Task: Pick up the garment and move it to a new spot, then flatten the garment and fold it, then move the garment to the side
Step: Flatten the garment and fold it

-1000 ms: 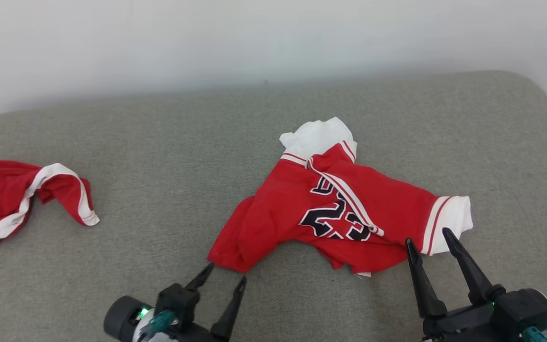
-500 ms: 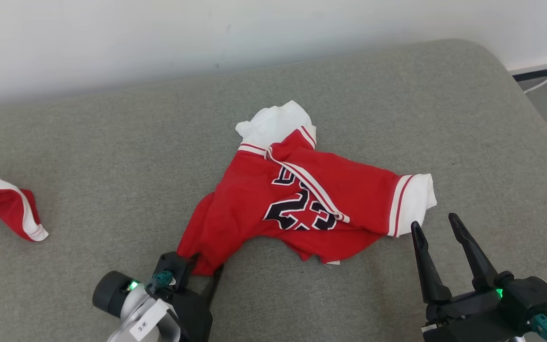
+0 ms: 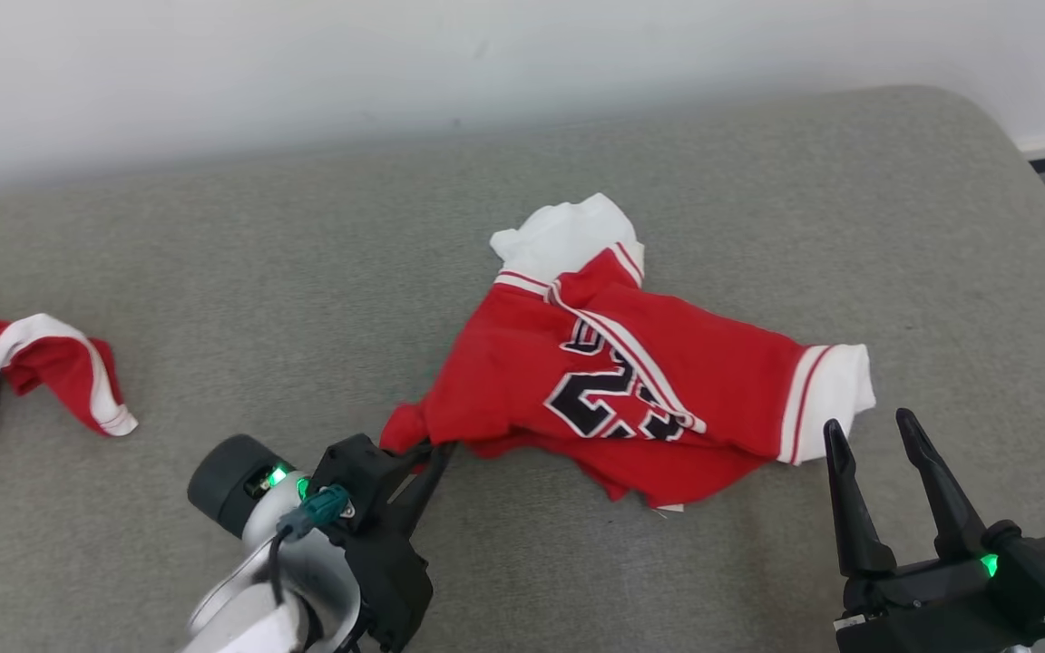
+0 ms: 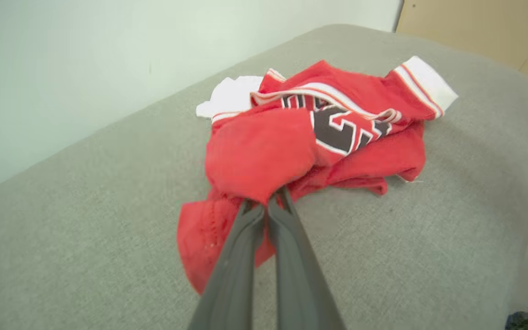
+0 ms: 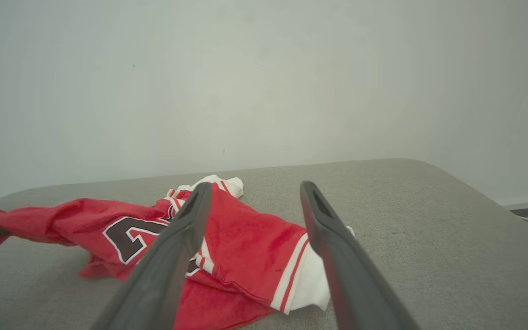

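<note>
The left gripper [image 3: 434,447] is at the lower left of the head view. Its two dark fingers are pressed together and point up and to the right, and their tips pinch a red corner of the garment [image 3: 668,363]. Its pale forearm [image 3: 250,603] enters from the bottom edge. The right gripper [image 3: 865,420] is at the lower right, with fingers spread apart, pointing up, holding nothing.

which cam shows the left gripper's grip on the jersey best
The left wrist view: the left gripper is pinched shut on a bunched red corner of the jersey. The head view shows that pinch from above, partly behind the gripper's body. The right wrist view catches a dark fingertip at its left edge.
</note>
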You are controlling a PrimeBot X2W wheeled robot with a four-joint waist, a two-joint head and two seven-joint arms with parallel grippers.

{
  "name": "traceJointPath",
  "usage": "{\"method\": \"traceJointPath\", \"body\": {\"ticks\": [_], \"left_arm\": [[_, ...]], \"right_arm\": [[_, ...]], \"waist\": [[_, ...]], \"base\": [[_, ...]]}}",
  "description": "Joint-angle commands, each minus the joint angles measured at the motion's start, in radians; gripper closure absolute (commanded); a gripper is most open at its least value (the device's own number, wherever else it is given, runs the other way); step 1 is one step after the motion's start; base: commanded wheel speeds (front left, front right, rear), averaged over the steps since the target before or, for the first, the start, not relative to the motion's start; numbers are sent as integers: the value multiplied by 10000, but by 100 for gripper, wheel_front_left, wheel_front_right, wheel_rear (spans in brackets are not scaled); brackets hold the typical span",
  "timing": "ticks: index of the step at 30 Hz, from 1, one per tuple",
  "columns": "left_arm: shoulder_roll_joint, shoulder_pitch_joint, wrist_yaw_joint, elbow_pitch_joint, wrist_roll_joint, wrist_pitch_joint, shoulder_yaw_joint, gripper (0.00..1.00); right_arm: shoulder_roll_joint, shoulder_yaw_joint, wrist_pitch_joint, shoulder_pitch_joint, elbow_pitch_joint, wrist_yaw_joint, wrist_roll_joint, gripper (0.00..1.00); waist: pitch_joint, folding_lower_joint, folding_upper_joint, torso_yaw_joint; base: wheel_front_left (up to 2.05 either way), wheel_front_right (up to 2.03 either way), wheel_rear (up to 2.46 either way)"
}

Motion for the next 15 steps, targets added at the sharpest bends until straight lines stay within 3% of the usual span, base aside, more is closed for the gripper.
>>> {"method": "traceJointPath", "body": {"ticks": [1, 2, 6, 10, 15], "left_arm": [[494, 399, 0, -1506, -131, 716, -87, 100], [494, 399, 0, -1506, -131, 716, -87, 100], [1583, 701, 26, -4690, -152, 2164, 5, 100], [2319, 668, 33, -7125, -347, 3385, 292, 100], [2845, 118, 25, -8214, -732, 4478, 675, 100]], "right_arm": [[-9, -84, -17, 77, -28, -3, 65, 0], [-9, -84, -17, 77, -28, -3, 65, 0], [-11, -197, -17, 131, 1, -3, 127, 0], [-8, -266, -17, 135, 36, -3, 201, 0], [-9, -211, -17, -36, 80, -3, 323, 0]], "waist": [[-142, -1, -1, 383], [-142, -1, -1, 383], [-236, -1, -1, 715], [-302, -1, -1, 970], [-276, -1, -1, 1076]], "base": [[0, 0, 0], [0, 0, 0], [0, 0, 0], [0, 0, 0], [0, 0, 0]]}}
